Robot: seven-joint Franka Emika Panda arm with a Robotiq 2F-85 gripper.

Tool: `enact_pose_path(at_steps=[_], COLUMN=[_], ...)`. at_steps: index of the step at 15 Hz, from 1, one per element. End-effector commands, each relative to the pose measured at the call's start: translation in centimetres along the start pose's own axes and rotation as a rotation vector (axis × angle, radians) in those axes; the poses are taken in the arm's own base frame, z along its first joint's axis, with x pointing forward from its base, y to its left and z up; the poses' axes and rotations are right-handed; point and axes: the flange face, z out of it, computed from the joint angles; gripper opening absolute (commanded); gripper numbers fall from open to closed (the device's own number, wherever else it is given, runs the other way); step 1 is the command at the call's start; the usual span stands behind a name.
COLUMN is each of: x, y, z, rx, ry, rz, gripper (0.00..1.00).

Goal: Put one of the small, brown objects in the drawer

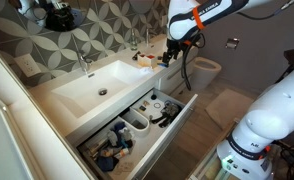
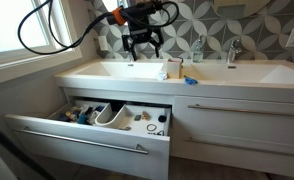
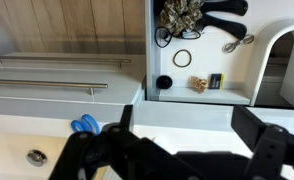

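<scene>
The white drawer (image 1: 177,125) stands pulled open below the sink counter, and it also shows in an exterior view (image 2: 87,140) and at the top of the wrist view (image 3: 148,50). It holds white divider cups and mixed dark toiletries. A small tan-brown lump (image 3: 199,84) lies in the drawer next to a black round item and a ring. My gripper (image 3: 187,125) is open, with only bare white counter between its fingers. In both exterior views it hangs above the counter (image 1: 175,55) (image 2: 143,50), behind the drawer. I cannot make out any small brown object on the counter.
The white sink basin (image 1: 97,85) with a faucet (image 1: 84,65) is beside the gripper. A small blue item (image 3: 84,124) and a white container (image 2: 174,68) sit on the counter. A closed drawer with a bar handle (image 2: 237,110) is alongside. A toilet (image 1: 202,70) stands beyond the vanity.
</scene>
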Motion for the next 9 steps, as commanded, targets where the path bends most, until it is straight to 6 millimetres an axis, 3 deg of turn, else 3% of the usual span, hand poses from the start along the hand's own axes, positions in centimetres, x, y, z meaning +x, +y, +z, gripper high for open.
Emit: enact_pose_path(at_steps=[1,4,9], x=[3.6,6.2,10.4], y=[2.3,3.2,3.2], z=[-0.8,-1.4,-1.1], rx=[0.009,0.021,0.078], ry=[0.034,0.067,0.109], rz=[0.014,0.034,0.058], gripper=[1.00,1.00,1.00])
